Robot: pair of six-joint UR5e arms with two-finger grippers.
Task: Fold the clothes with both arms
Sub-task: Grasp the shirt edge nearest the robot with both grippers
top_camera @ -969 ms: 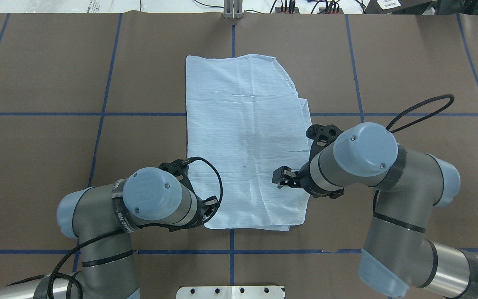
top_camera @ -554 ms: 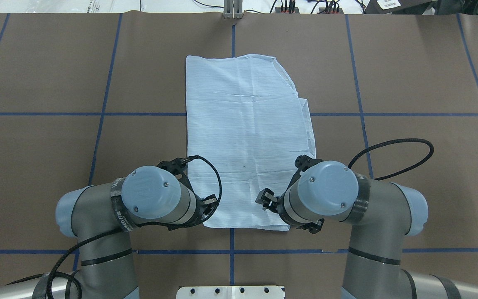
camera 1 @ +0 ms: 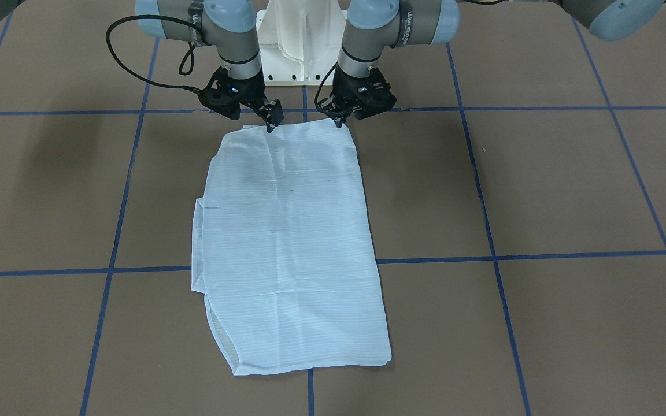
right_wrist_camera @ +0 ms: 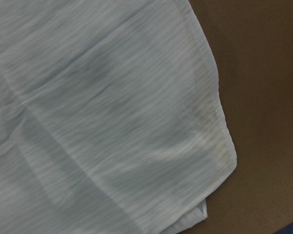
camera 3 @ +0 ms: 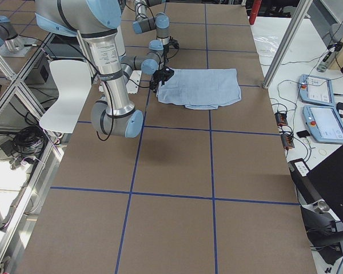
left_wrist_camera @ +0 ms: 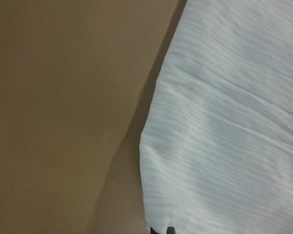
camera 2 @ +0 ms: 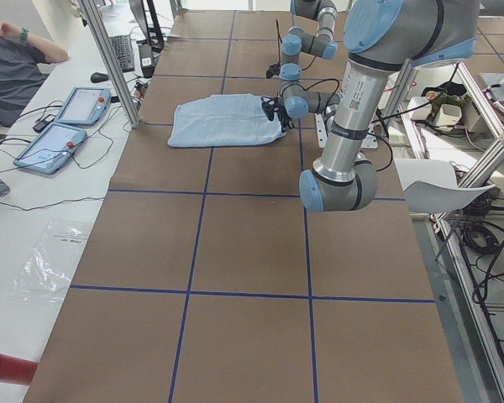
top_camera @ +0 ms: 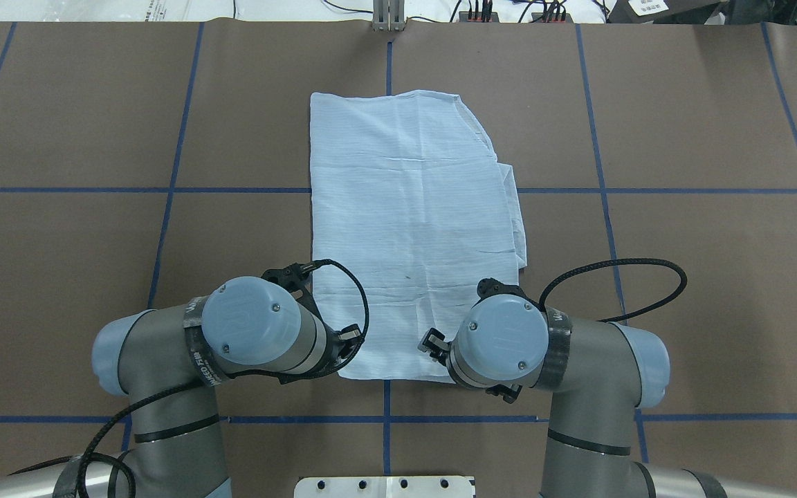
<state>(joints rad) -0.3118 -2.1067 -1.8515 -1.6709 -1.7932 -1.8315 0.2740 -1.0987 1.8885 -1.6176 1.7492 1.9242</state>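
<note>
a brown table (top_camera: 66,277) crossed by blue tape lines (top_camera: 163,235) stretches wide to the left and right of the shirt (top_camera: 405,207), which lies flat as a long folded rectangle in the middle, its near edge just short of the tape line closest to the robot. the shirt's left edge runs straight; the right edge is uneven, with a lower layer (top_camera: 517,228) poking out and the far right corner cut on a slant. the left arm (top_camera: 253,332) and right arm (top_camera: 509,335) both bend in from the near side, wrists pointing down. the left gripper (top_camera: 350,340) sits at the near left corner, the right gripper (top_camera: 432,344) over the near edge, inward of the right corner; whether either one grips the cloth or stands open i cannot tell.
</note>
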